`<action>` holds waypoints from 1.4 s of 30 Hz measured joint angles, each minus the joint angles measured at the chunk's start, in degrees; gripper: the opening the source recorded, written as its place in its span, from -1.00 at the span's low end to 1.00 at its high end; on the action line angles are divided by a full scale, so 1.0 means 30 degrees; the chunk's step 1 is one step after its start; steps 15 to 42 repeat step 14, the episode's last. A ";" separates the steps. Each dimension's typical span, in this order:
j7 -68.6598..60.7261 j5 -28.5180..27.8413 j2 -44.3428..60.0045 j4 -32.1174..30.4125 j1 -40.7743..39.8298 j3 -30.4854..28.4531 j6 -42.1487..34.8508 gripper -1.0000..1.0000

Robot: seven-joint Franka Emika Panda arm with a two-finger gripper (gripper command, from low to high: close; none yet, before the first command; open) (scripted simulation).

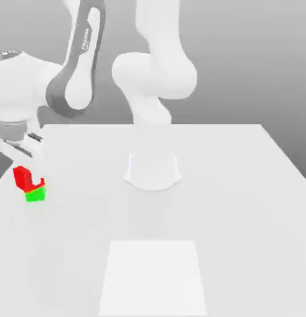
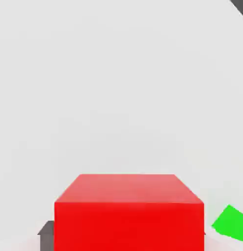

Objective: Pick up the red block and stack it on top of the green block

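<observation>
At the exterior view's left, my gripper [image 1: 28, 175] is shut on the red block [image 1: 21, 177], which hangs tilted just above the table. The green block [image 1: 36, 195] sits on the table directly below and slightly to the right of the red one in that view; whether the two touch I cannot tell. In the hand view the red block [image 2: 128, 215] sits close up between my fingers, with a dark finger pad [image 2: 45, 229] at its side. A corner of the green block [image 2: 233, 224] shows off to one side of it, not straight beneath.
The arm's white base [image 1: 152, 171] stands at the middle of the white table [image 1: 242, 186]. A paler square patch [image 1: 153, 278] lies on the table near the front. The table's far edge runs behind the base.
</observation>
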 joint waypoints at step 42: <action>-0.4769 0.5955 0.4334 -0.0173 -0.1308 -0.0988 0.4062 1.00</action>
